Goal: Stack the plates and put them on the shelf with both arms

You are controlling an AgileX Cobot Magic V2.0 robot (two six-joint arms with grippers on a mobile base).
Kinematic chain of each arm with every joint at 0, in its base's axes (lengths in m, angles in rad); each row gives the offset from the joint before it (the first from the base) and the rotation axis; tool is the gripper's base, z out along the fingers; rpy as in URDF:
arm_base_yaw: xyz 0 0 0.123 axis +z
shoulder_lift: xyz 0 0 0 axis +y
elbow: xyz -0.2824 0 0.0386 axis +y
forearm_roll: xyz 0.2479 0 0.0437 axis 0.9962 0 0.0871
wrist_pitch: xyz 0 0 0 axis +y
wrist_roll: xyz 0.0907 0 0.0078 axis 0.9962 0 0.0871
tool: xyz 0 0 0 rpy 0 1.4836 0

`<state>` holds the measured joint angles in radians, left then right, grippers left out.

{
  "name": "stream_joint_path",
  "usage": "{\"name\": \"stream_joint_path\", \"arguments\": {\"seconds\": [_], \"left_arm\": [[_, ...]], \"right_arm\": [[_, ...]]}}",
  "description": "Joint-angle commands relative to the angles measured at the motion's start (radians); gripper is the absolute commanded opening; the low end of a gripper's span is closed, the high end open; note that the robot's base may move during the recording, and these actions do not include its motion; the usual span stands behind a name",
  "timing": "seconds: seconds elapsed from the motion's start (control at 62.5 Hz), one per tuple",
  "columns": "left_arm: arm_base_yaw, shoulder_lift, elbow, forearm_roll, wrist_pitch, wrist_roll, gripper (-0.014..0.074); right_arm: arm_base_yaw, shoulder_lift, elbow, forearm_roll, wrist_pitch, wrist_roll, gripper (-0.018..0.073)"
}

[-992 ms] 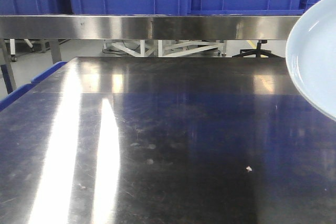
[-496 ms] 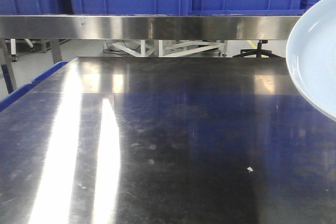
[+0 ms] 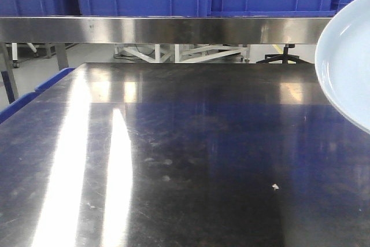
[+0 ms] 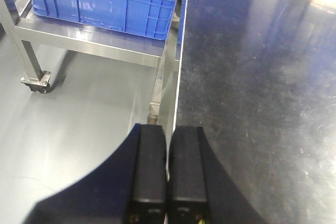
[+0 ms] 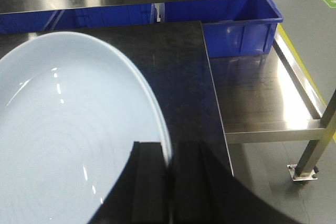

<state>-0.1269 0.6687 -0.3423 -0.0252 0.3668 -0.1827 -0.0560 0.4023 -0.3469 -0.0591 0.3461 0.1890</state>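
1. Right gripper (image 5: 169,153), seen from its own wrist, is clamped on the near rim of a pale plate (image 5: 68,129), one finger on either side of it. The plate hangs tilted over the dark steel table (image 5: 178,61).
2. Left wrist view: the left gripper (image 4: 168,132) has its fingers pressed together with nothing between them, at the left edge of the table (image 4: 252,77). A blue crate (image 4: 100,3) sits beyond on a lower rack.
3. Front view: the plate (image 3: 347,67) shows at the right edge, lifted above the table (image 3: 202,160), and partly covers the steel shelf rail (image 3: 173,29).
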Motion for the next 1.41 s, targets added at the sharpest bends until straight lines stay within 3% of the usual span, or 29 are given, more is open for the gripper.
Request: {"name": "stream_joint_path", "arguments": {"seconds": [0.0, 1.392], "left_arm": [[0.000, -0.004, -0.030, -0.006, -0.072, -0.004, 0.0097], [0.000, -0.004, -0.030, -0.006, -0.072, -0.004, 0.0097]], "right_arm": [[-0.005, 0.002, -0.031, -0.006, -0.111, -0.004, 0.0024], [-0.005, 0.004, -0.031, -0.006, -0.110, -0.004, 0.0024]]}}
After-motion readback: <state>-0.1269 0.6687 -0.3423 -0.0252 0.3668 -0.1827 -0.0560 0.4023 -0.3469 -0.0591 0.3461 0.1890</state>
